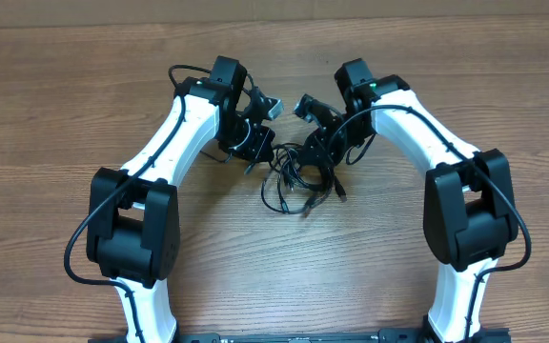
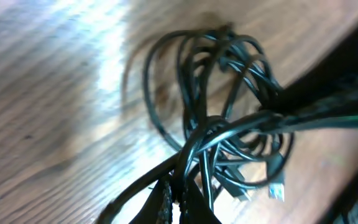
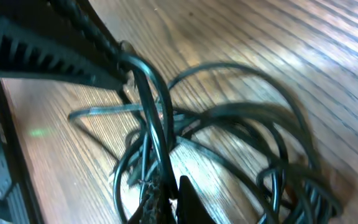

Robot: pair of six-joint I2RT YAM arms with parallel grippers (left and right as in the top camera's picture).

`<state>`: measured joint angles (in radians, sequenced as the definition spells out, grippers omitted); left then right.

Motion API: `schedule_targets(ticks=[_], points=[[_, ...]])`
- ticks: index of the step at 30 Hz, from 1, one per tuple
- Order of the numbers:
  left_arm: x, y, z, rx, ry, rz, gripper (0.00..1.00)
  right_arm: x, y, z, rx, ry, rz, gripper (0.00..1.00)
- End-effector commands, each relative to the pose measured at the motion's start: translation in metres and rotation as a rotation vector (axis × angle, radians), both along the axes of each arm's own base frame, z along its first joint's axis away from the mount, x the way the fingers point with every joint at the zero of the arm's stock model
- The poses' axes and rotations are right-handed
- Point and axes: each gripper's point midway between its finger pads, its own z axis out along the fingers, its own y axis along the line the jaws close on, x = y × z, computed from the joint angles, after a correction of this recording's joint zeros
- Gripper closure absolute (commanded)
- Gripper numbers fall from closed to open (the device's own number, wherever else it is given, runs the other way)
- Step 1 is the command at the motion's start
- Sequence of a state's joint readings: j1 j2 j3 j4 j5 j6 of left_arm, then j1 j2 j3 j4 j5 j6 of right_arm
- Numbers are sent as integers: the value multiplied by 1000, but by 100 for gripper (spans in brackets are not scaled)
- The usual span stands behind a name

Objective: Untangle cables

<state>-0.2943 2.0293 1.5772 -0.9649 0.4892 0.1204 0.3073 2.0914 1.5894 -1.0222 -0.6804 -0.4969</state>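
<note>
The cables [image 1: 298,181] are held up in one messy black bunch over the wooden table [image 1: 55,105], right in the middle between the two arms. The thin cords are looping over and under each other, and some loops are spilling out toward the near side of the table. The left gripper [image 1: 255,151] is reaching into the bunch from the left, and the right gripper [image 1: 317,145] is reaching in from the right, so the two are sitting close together at the far side of the tangle. In the left wrist view, the left gripper's fingers [image 2: 166,204] are squeezing shut on a few cords at the bottom of the picture, and those cords are running across to the dark right gripper on the other side. A small silver plug [image 2: 277,190] is sticking out of the loops near the wood. In the right wrist view, the right gripper's fingers [image 3: 185,202] are also pinching shut on a few cords, which are going up toward the left gripper. The other loops are hanging loose over the table beside them.
</note>
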Motion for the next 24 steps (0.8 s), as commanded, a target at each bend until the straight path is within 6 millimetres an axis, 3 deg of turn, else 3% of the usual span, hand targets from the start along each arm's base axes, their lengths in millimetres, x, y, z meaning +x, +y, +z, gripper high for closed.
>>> schedule_targets(ticks=[1, 8, 13, 19, 21, 23, 24], points=[[9, 24, -12, 137, 5, 147, 96, 8, 1, 25, 62, 18, -75, 96], [19, 47, -24, 262, -2, 311, 96, 22, 6, 29, 73, 100, -234, 96], [20, 50, -25, 275, -1, 331, 96, 44, -10, 15, -51, 135, -466, 96], [18, 48, -25, 270, -12, 269, 96, 31, 12, 17, -28, 17, -259, 96], [16, 46, -25, 259, -22, 220, 96, 29, 19, 17, -21, -18, -211, 83], [14, 40, -23, 228, -26, 173, 96, 32, 24, 18, -11, -54, -184, 50], [13, 36, -22, 203, -26, 145, 95, 34, 25, 19, -7, -72, -176, 46]])
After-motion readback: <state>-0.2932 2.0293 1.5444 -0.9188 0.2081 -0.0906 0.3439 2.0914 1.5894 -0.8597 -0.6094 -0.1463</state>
